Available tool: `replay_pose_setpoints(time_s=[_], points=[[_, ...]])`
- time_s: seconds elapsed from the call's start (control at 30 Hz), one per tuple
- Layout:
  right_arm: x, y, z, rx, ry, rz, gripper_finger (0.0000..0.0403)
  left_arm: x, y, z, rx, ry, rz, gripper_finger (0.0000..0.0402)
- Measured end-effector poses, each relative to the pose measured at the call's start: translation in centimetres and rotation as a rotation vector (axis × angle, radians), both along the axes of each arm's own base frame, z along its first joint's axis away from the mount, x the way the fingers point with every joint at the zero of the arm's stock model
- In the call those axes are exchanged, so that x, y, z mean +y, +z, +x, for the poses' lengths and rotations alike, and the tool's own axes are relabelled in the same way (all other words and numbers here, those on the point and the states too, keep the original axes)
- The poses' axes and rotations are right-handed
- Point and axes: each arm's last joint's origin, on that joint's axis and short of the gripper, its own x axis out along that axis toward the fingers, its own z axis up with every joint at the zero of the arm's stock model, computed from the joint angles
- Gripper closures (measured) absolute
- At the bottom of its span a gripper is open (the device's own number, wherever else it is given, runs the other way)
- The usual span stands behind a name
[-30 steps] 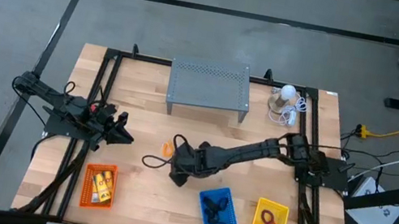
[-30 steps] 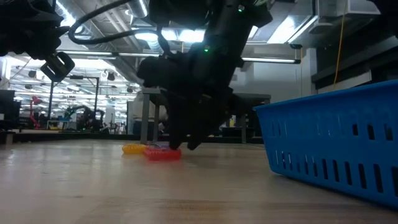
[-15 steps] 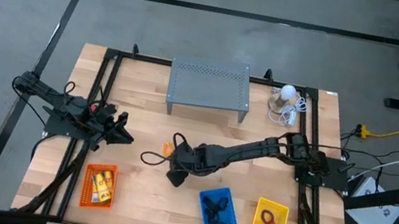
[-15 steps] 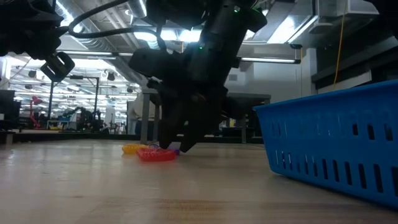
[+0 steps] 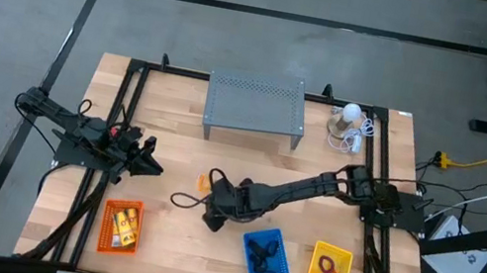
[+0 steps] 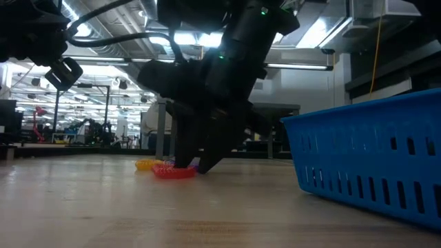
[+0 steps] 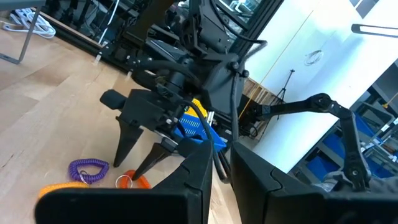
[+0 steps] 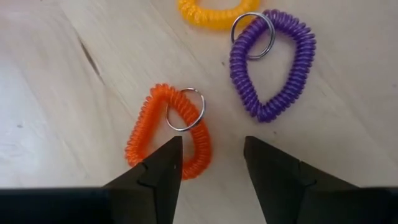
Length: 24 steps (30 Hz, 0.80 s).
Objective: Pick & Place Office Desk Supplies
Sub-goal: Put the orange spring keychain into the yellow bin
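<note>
Three coiled loops with metal rings lie flat on the wood near the table's middle: orange (image 8: 166, 132), purple (image 8: 273, 65) and yellow (image 8: 211, 12). My right gripper (image 8: 211, 152) points steeply down at them, open, low over the table (image 6: 191, 167). One finger stands over the orange loop's near end, the other on bare wood beside it. My left gripper (image 5: 149, 160) waits level at the table's left, its fingers (image 7: 193, 180) a narrow gap apart with nothing between them. My right gripper comes at the orange loop from above with open fingers. One fingertip (image 8: 163, 163) covers the loop's near end (image 8: 194, 155). I cannot tell whether it touches the loop.
Along the near edge stand an orange basket (image 5: 121, 226) with yellow packets, a blue basket (image 5: 266, 258) with black cables and a yellow basket (image 5: 329, 272) with loops. A grey perforated shelf (image 5: 256, 107) and a white bulb (image 5: 352, 114) stand at the far edge.
My right gripper has sunk a little toward the loops and shifted slightly toward the table's left, staying open.
</note>
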Motion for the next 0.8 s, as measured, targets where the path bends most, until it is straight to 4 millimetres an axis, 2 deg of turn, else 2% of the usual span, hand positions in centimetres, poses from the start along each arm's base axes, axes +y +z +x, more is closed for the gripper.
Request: replay_pose_setpoints(time_s=[0.13,0.37,0.63,0.73,0.8], points=[[0.0,0.1,-0.2,0.011,0.026,-0.057,0.0264,0.0,0.0,0.0,0.0,0.0,0.0,0.0347],[-0.1,0.1,-0.4,0.043,0.079,-0.088,0.0385,0.0,0.0,0.0,0.0,0.0,0.0,0.0347],[-0.1,0.7,-0.9,0.07,0.096,-0.071,0.0392,0.0,0.0,0.0,0.0,0.0,0.0,0.0347],[0.2,2.0,-1.7,0.085,0.11,-0.065,0.0395,0.0,0.0,0.0,0.0,0.0,0.0,0.0347],[0.6,3.4,-2.0,0.053,0.12,-0.055,0.0396,0.0,0.0,0.0,0.0,0.0,0.0,0.0347]])
